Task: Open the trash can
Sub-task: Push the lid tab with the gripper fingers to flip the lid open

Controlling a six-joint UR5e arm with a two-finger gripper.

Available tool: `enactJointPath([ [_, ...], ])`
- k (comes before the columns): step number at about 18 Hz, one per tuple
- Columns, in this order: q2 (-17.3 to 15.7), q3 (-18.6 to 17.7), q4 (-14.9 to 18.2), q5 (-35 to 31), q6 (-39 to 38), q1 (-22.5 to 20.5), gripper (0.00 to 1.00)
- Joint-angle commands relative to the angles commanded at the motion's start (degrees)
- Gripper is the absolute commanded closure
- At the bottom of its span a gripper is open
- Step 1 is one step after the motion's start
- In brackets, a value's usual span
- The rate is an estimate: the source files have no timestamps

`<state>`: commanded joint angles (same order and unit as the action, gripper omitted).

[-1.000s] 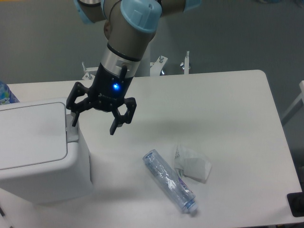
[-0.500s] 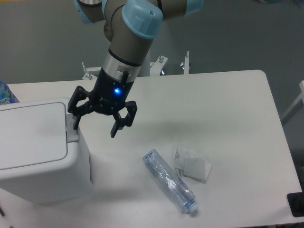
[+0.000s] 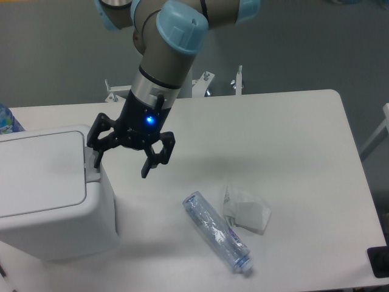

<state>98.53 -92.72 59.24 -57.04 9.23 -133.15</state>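
At the table's left edge, fixed camera view: trash can point(image 3: 51, 201) sits toward the front-left corner, white, boxy, flat lid point(image 3: 36, 173) down and flush, so not opened yet. Small grey push tab point(image 3: 91, 167) sits on the lid's right side, facing the middle of the table. Gripper point(image 3: 120, 162) hangs just beside the can's upper right corner, fingers spread wide, nothing held; left finger tip looks right at the tab, maybe touching it, can't tell contact for sure. Right finger hangs over bare tabletop, apart from everything. Blue light lit on the gripper body. Judgement: jaws are spread so one finger can push the tab alone, no grasp needed; wrist is tilted so that finger comes down on the tab from the table side. Clear plastic bottle point(image 3: 217, 232) lies on its side toward the front edge, mid-table, crumpled white paper point(image 3: 245, 210) touching or just beside it on the right; probably waiting to go in once the lid is up. Blue-patterned object point(image 3: 7, 119) is cut off at the left edge behind the can. Versus half a second ago: almost no change, arm leaned a touch further over, gripper nudged slightly down and toward the tab; lid, bottle and paper unmoved.
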Motion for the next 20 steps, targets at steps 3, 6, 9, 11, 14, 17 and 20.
enactJointPath([
  [3,0.26,0.0,0.0,-0.09,0.0,0.0,0.0],
  [6,0.44,0.09,0.0,0.0,0.0,0.0,0.0],
  [9,0.44,0.09,0.0,-0.09,0.0,0.0,0.0],
  [11,0.44,0.09,0.0,0.0,0.0,0.0,0.0],
  [14,0.62,0.09,0.0,-0.09,0.0,0.0,0.0],
  [17,0.62,0.09,0.0,-0.09,0.0,0.0,0.0],
  [20,0.62,0.35,0.0,-0.09,0.0,0.0,0.0],
])
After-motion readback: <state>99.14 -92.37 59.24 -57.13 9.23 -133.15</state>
